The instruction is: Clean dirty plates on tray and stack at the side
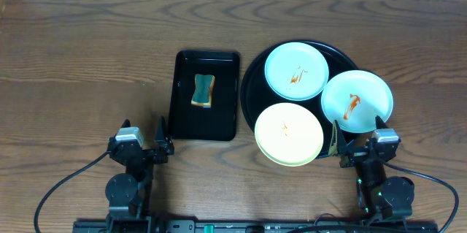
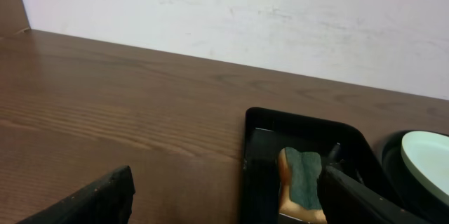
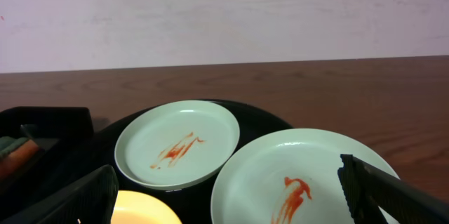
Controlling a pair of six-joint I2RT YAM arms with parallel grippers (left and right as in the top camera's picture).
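The left gripper (image 1: 144, 136) and the right gripper (image 1: 357, 142) are both wide open and hold nothing, while the far mint plate (image 1: 295, 71), the right mint plate (image 1: 357, 101) and the yellow plate (image 1: 289, 134), each marked with red sauce, sit on the round black tray (image 1: 250, 79).

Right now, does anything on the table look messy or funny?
Yes. All three plates are smeared with orange-red sauce: the far mint plate, the right mint plate and, faintly, the yellow plate. The yellow and right mint plates also stick out past the rim of the round tray.
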